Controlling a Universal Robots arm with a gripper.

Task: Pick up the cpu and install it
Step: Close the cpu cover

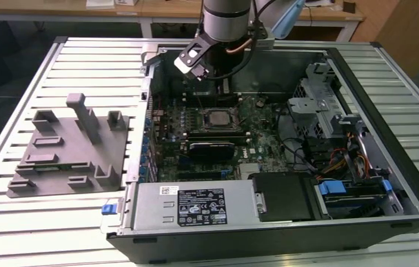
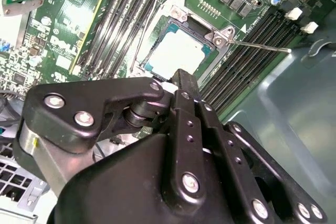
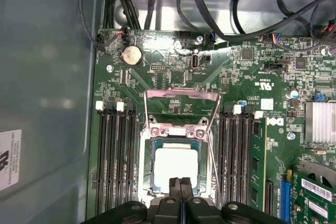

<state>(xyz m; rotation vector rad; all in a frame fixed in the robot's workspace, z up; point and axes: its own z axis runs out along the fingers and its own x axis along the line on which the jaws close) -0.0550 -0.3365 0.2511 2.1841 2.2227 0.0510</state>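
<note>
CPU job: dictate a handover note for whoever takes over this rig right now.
Gripper: shut, nothing visible between its fingers, hanging over one edge of the cpu. Whether it touches the chip cannot be told.
The cpu lies flat in the socket on the motherboard, silver top up.
Done: the cpu looks placed in the socket.
Left: the load frame is flipped open and the lever is unlatched, so the cpu is not clamped.
</note>
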